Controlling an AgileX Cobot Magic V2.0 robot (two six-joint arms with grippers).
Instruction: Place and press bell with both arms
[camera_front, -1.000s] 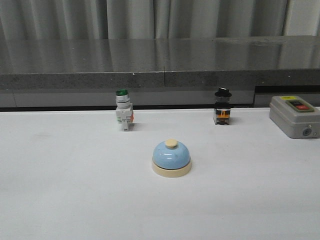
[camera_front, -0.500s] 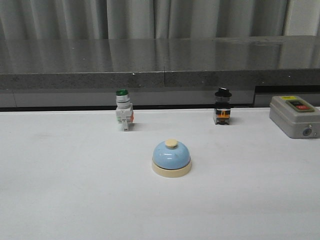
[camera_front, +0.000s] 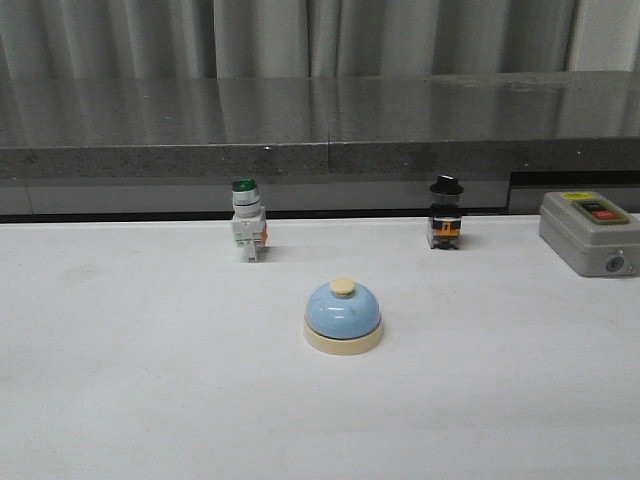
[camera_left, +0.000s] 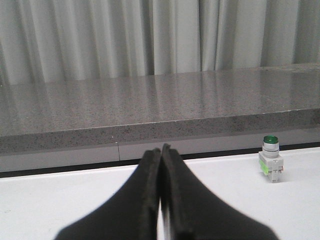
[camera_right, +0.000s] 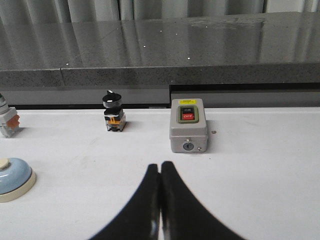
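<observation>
Behind the bell (camera_front: 343, 316) stand a green pushbutton (camera_front: 246, 219) and black selector switch (camera_front: 445, 213).

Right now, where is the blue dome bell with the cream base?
The blue dome bell stands mid-table in the front view, nearer than the green-capped switch and black-knobbed switch.

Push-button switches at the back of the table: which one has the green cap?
The green-capped switch, back left of the bell. The black-capped switch stands back right.

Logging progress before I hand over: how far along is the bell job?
The bell sits upright mid-table, apart from the other switches. Left gripper and right gripper are both shut, holding nothing, clear of it. That fits either before placing or after pressing; I cannot tell which.
</observation>
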